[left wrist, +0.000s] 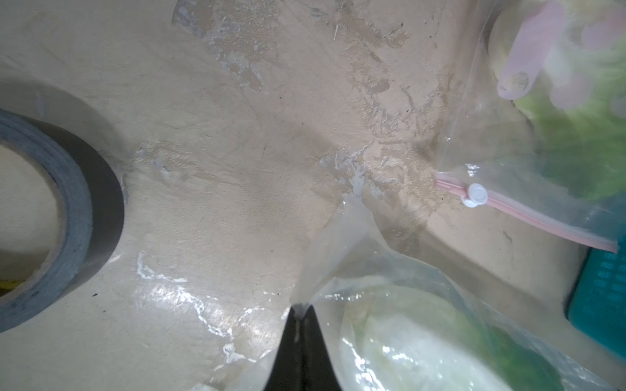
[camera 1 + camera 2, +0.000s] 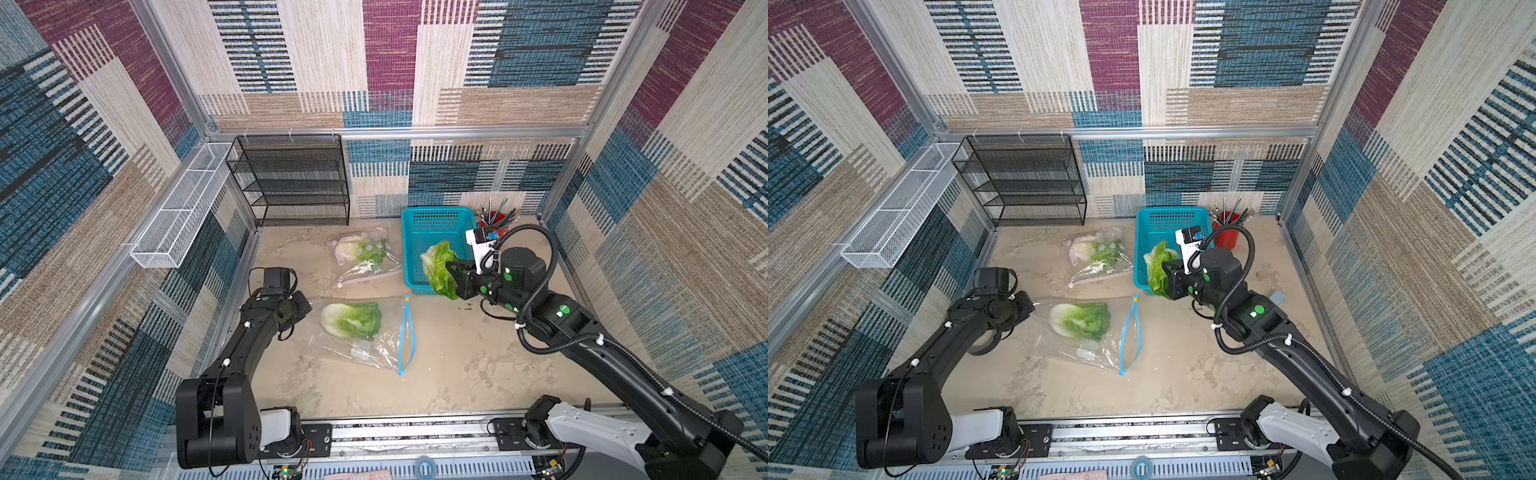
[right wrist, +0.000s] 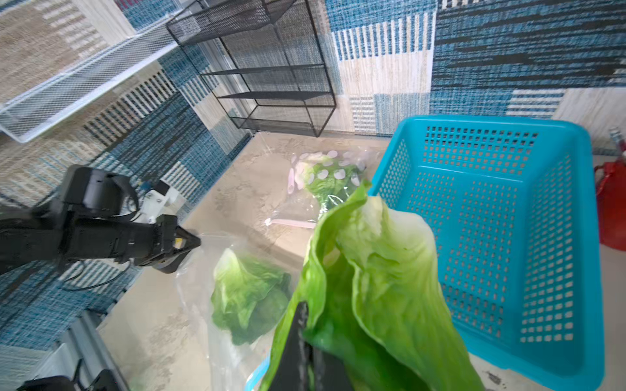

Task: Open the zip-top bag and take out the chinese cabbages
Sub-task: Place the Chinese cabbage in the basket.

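The teal basket [image 2: 438,228] stands open-topped, and the held cabbage [image 2: 438,266] hangs over its near end. The right gripper [image 2: 453,270] is clamped tight on this head's green leaves. The head's long axis runs near to far along the basket's length, paler end away from the arm.

Just left of the basket's near corner lies the blue-zip bag [image 2: 374,345], its mouth gaping toward the basket. Inside is the bagged cabbage [image 2: 351,319], lying crosswise with its white base away from the basket and its green tips toward the zip. The left gripper [image 1: 299,311] is closed, pinching the bag's far corner.

Beside the basket's left wall rests the second bag [image 2: 365,270], printed with pale dots and sealed by a pink zip [image 1: 528,216]. It holds the third cabbage [image 2: 357,249], white base away from the basket. The zip's white slider [image 1: 477,194] seems embossed, but the mark is too blurred to read.

Behind the basket's right corner stands a red cup [image 2: 1227,239] of pens.
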{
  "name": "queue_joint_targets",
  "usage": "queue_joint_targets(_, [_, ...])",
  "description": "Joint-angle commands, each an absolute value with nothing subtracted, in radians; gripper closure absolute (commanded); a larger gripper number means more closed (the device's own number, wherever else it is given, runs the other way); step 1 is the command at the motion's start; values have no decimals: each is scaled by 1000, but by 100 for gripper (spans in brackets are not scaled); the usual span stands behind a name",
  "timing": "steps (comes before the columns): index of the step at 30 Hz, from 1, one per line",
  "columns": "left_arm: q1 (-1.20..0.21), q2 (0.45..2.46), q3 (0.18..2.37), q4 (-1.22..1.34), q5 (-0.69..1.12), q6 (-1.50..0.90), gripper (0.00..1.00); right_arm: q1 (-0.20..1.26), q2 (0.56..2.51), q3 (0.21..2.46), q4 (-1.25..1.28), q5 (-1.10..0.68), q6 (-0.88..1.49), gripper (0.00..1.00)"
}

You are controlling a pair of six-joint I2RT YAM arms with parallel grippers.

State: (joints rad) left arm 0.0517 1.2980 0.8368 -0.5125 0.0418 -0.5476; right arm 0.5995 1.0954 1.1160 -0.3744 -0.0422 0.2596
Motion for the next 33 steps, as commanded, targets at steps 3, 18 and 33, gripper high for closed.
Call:
queue_joint_targets(3, [51,1280,832,-526,110,-555,100,517,1266,1224,-244,-91,137,100])
queue_joint_targets(18, [47,1220,777,-543,127,-557,100,346,1861,1709,-220,-162,29,100])
queue_joint_targets(33, [40,1210,772,-546,143,-554,100,337,1999,1686,-118,-178,84,100])
